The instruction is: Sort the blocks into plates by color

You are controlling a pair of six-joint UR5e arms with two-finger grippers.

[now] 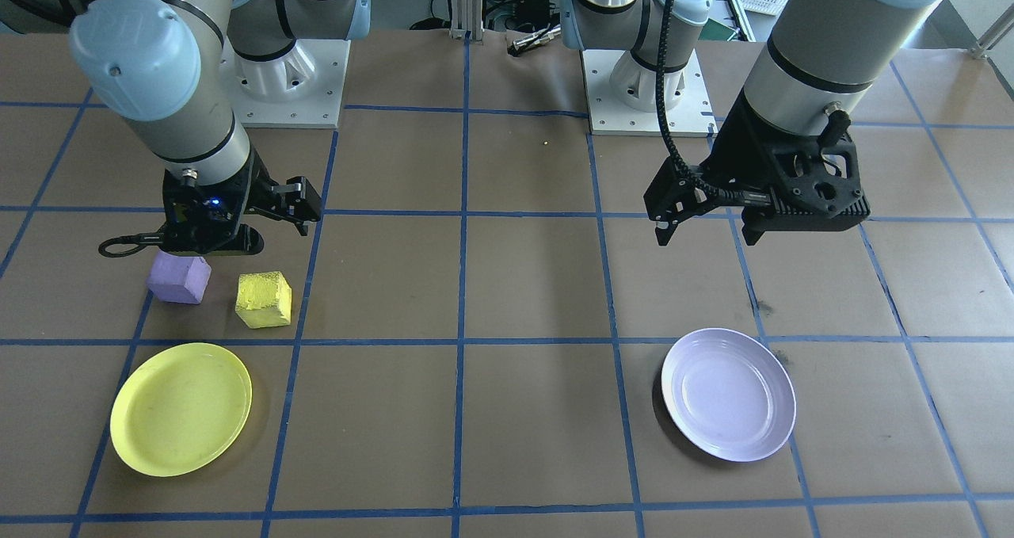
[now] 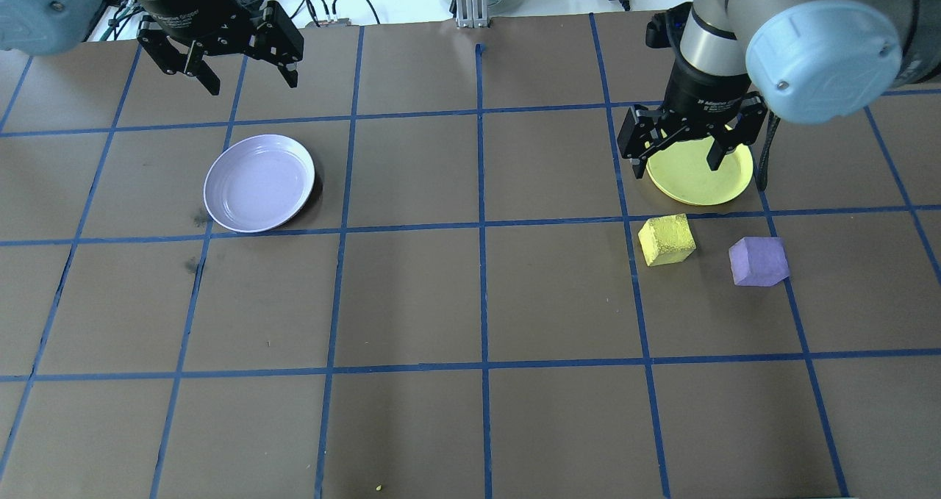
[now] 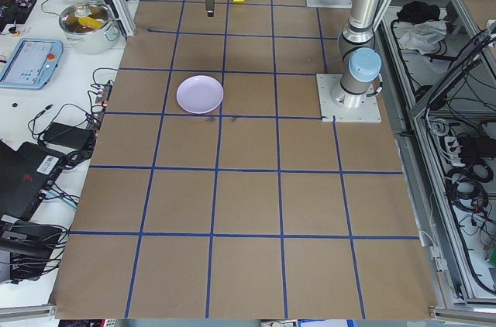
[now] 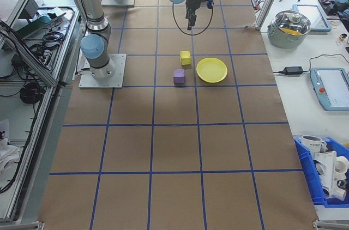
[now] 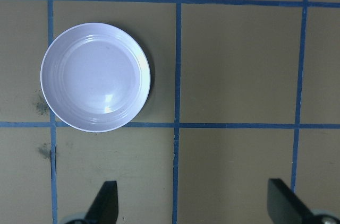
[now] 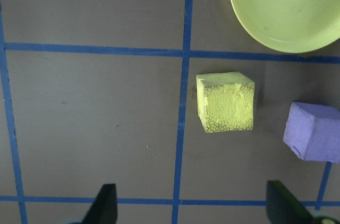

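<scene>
Overhead exterior, L to R: left gripper (image 2: 245, 73) upper left, fingers spread, pointing down, above lavender plate (image 2: 259, 183). Right gripper (image 2: 684, 146) spread wide, empty, over table beside yellow block. Yellow block (image 2: 667, 239) & purple block (image 2: 759, 261) on table just below.

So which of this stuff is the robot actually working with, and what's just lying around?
Part of the job: yellow block, purple block, yellow plate, lavender plate.

Just lying about: steel pot and tablet on the side bench, blue bin of parts, cables.
</scene>
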